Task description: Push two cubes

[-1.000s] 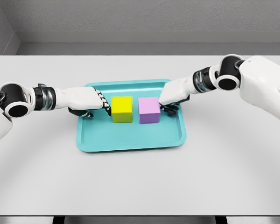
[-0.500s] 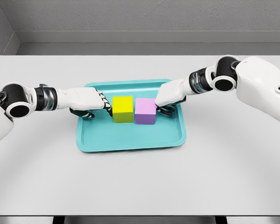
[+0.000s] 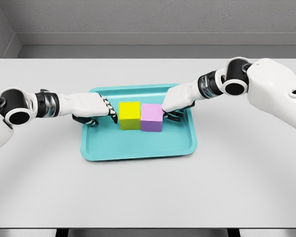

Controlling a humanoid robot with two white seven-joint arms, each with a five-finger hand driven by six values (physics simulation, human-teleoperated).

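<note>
Table (image 3: 148, 187), pale grey and broad, fills most of the head view and carries everything else, with a grey wall behind its far edge. Two white arms reach in over it from opposite sides. Near the middle lies a teal tray (image 3: 138, 145), shallow and rimmed, with much of its near floor bare. On the far half of that tray the yellow cube (image 3: 129, 115) and the purple cube (image 3: 152, 117) stand side by side, yellow to the left, their facing sides touching or very nearly so. The left hand (image 3: 91, 107) lies flat over the tray's left rim, its fingertips (image 3: 111, 112) stretched toward the yellow cube's left face and just about meeting it; the fingers look loosely extended and grasp nothing. The right hand (image 3: 175, 102) comes down over the tray's far right corner, its dark fingertips (image 3: 168, 116) curled under the palm and pressed against the purple cube's right face, enclosing nothing.
</note>
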